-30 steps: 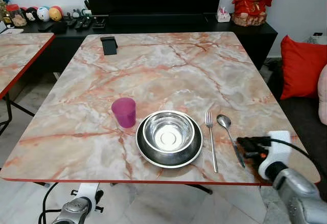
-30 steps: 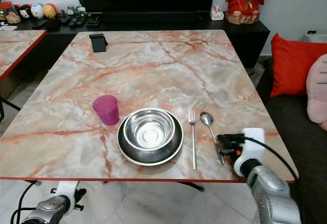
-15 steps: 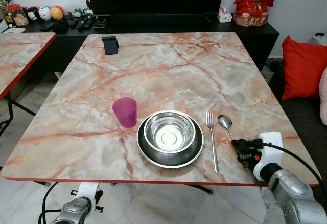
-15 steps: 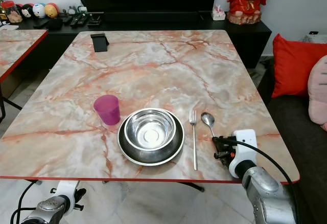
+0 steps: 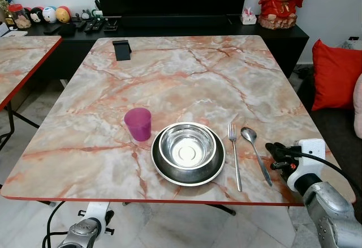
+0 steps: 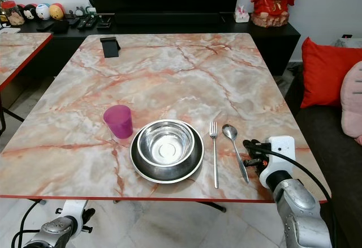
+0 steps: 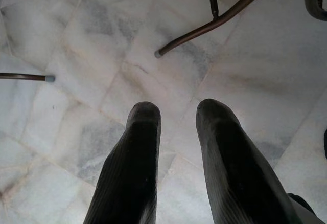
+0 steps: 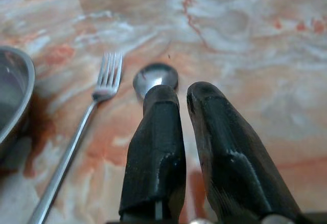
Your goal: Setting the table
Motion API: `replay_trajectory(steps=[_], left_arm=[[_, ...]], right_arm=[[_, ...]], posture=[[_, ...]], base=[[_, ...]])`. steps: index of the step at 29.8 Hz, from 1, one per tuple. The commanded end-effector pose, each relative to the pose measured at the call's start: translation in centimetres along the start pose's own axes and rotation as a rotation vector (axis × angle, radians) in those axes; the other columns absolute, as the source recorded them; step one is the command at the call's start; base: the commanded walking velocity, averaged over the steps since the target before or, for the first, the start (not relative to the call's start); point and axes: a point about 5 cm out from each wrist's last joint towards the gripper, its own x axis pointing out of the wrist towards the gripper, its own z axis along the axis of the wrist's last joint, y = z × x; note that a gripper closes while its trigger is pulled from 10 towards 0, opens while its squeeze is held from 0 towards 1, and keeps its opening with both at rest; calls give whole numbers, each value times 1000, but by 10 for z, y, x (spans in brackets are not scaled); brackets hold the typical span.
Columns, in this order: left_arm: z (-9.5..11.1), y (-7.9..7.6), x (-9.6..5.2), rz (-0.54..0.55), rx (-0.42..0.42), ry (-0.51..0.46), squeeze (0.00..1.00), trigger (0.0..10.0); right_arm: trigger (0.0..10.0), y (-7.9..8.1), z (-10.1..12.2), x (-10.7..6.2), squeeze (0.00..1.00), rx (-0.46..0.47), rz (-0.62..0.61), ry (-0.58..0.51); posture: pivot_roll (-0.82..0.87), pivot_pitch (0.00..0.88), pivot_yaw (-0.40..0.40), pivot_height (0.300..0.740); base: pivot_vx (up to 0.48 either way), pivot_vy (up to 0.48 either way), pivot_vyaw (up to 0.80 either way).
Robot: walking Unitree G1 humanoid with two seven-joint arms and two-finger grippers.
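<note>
Marble in pink and grey, edged in red, makes up the tabletop (image 5: 186, 72), and the place setting sits near its front edge. A steel bowl (image 5: 186, 146) rests inside a dark plate (image 5: 188, 171). Just to the left of the plate stands a purple cup (image 5: 138, 124), upright. To the right of the plate lie a fork (image 5: 234, 156) and then a spoon (image 5: 255, 153), side by side and nearly parallel, tines and spoon bowl pointing away from the robot — the two are close but not touching.

The right gripper (image 5: 275, 155) hovers low over the tabletop just beside the spoon's handle, on its right. In the right wrist view its two black fingers (image 8: 156, 147) are drawn almost together with only a thin slit between them, holding nothing; the spoon's bowl (image 8: 156, 77) shows just past the fingertips and the fork (image 8: 84, 127) lies beside it.

The left gripper (image 7: 176, 112) hangs idle below the table edge, over a pale tiled floor (image 7: 66, 40), its fingers parted by a narrow gap and empty.

At the far end of the tabletop stands a small black phone stand (image 5: 120, 50). Beyond it, a black cabinet (image 5: 169, 24) carries a red figurine (image 5: 280, 0), and a red cushion (image 5: 335, 72) lies off to the right.
</note>
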Motion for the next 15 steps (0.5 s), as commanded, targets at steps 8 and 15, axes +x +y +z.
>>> replay_trajectory(steps=[8,15], left_arm=[[-2,0,0,5,-11,3,0,10000],[-2,0,0,3,-10,2,0,10000]], right_arm=[[10000,2,-7,-3,0,-115,1,64],[10000,-6,-13,-13,0,-146,-13,90]], posture=[[-39,0,22,740],[-42,0,22,740]], base=[[0,0,0],[0,0,0]])
